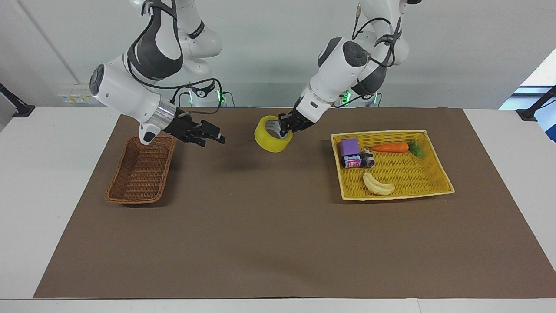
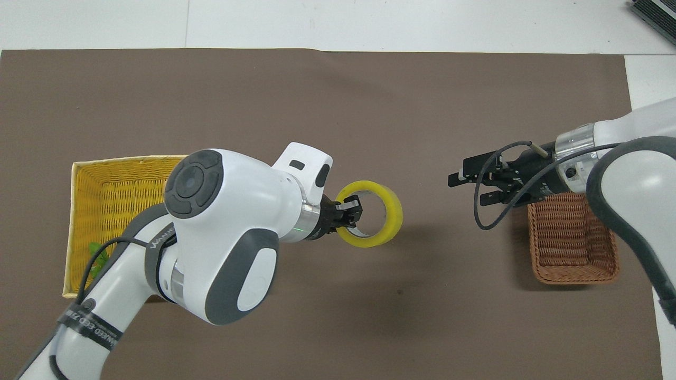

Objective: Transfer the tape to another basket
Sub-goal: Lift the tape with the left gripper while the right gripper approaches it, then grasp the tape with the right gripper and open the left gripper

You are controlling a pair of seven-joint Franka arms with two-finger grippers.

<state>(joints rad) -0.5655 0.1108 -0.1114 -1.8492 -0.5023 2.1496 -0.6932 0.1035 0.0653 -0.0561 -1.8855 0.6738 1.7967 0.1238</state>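
The tape roll [image 1: 273,134] hangs over the bare brown mat [image 1: 278,243], between the yellow tray [image 1: 438,182] and the brown wicker basket [image 1: 141,169]. Risk: the grip pinches only one wall of the ring, so the roll could swing or slip loose mid-transfer. The left gripper [image 1: 286,125] is clamped on that wall. The right gripper [image 1: 208,136], fingers spread and empty, hovers beside the basket's rim.
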